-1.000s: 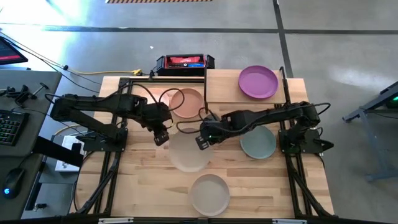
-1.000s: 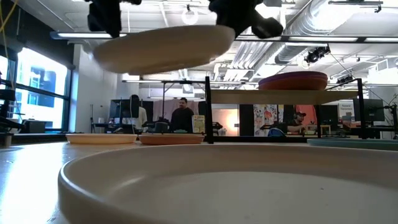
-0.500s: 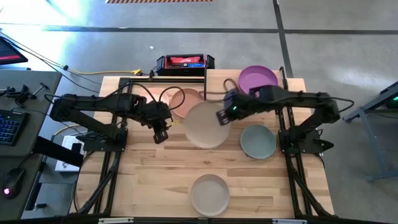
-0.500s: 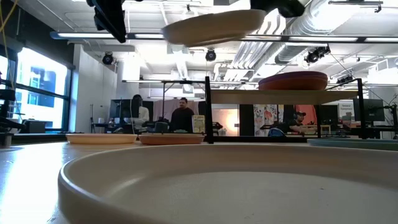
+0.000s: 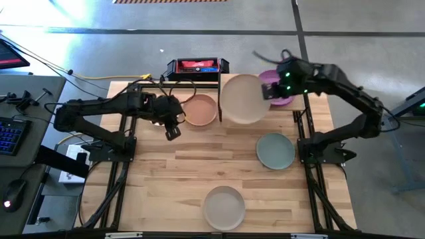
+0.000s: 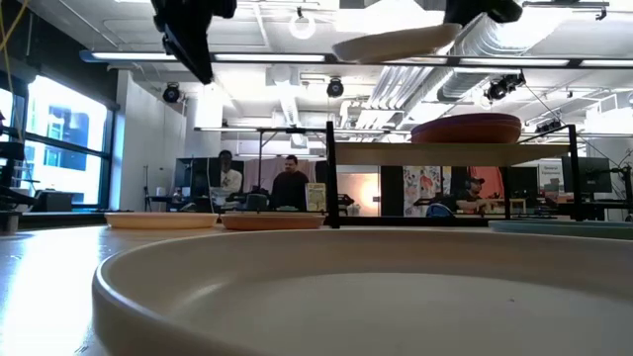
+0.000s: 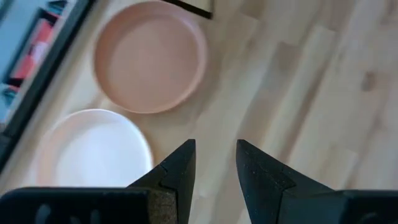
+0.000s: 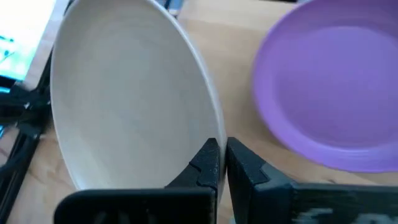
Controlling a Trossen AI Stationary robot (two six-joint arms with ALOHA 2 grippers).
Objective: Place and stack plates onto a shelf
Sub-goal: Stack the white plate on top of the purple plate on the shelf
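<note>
One cream plate (image 5: 244, 98) is in the air, pinched at its rim by the right tool (image 8: 221, 163), whose fingers are clamped on the plate's edge. In the high view it hangs over the near-left part of the shelf (image 5: 229, 81), just beside the purple plate (image 5: 275, 91) that already lies on the shelf. The low view shows the carried plate (image 6: 396, 43) tilted and well above the stack on the shelf board (image 6: 450, 153).

The step in hand looks like the carry-and-place: the plate is up at the shelf but not yet set down. The next move likely calls for levelling it, then lowering it onto the bare half of the board or onto the purple plate, and only then letting go.

Away from this, the left tool (image 7: 214, 163) hovers over the worktop (image 5: 179, 166) with its fingers apart and empty, near the peach plate (image 7: 150, 56) and a pale plate (image 7: 93, 149). A sage green plate (image 5: 275, 151) and an off-white plate (image 5: 224, 207) wait on the worktop.
</note>
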